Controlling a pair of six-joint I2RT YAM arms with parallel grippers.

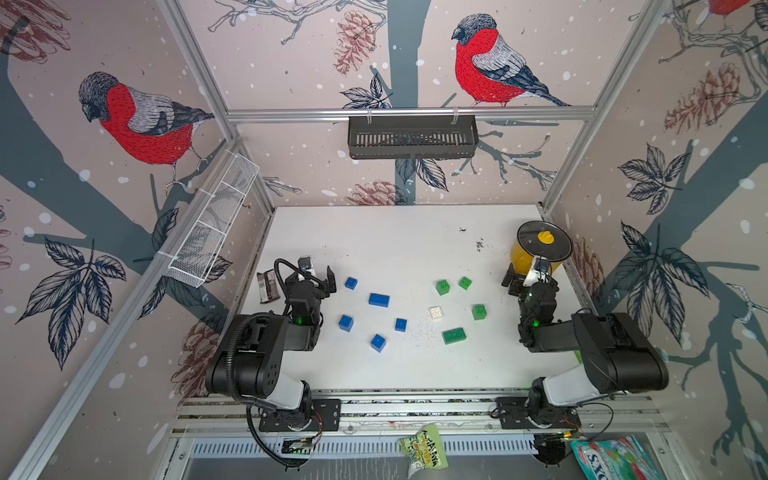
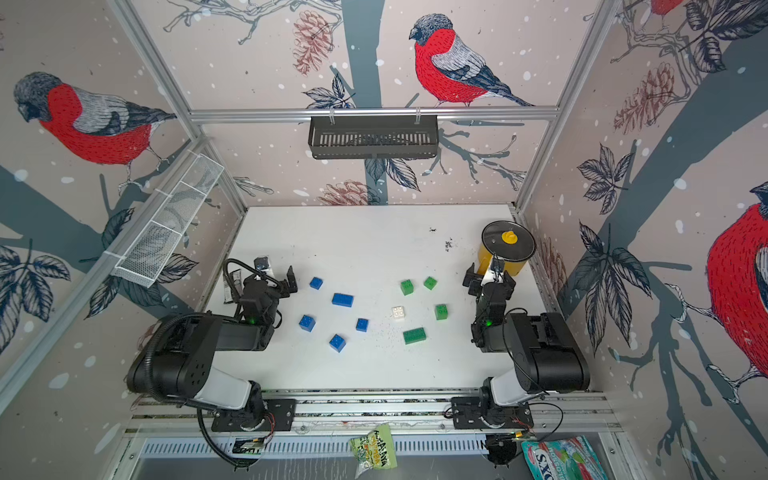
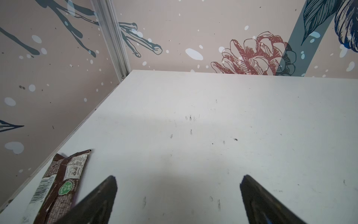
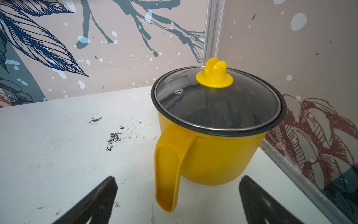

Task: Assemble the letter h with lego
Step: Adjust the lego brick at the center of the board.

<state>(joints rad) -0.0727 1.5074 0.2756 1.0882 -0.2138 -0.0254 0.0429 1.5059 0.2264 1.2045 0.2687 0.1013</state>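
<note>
In both top views the lego lies loose on the white table (image 1: 395, 249). Several blue bricks lie left of centre, among them a long one (image 1: 379, 299) (image 2: 343, 299) and a cube (image 1: 351, 283). Several green bricks lie on the right, with a long one (image 1: 454, 336) (image 2: 414, 336). Between the two groups sits a white brick (image 1: 436, 313) (image 2: 398, 313). My left gripper (image 1: 313, 274) (image 3: 178, 178) is open over bare table, left of the blue cube. My right gripper (image 1: 530, 278) (image 4: 177, 178) is open, facing the yellow pot's handle (image 4: 166, 174). Only a sliver of a blue brick shows in the left wrist view, and no brick in the right.
The lidded yellow pot (image 1: 521, 255) (image 4: 213, 155) stands in the far right corner. A brown snack wrapper (image 1: 267, 286) (image 3: 58, 186) lies by the left wall. A black basket (image 1: 412, 137) hangs on the rear wall and a white mesh basket (image 1: 212, 224) on the left wall.
</note>
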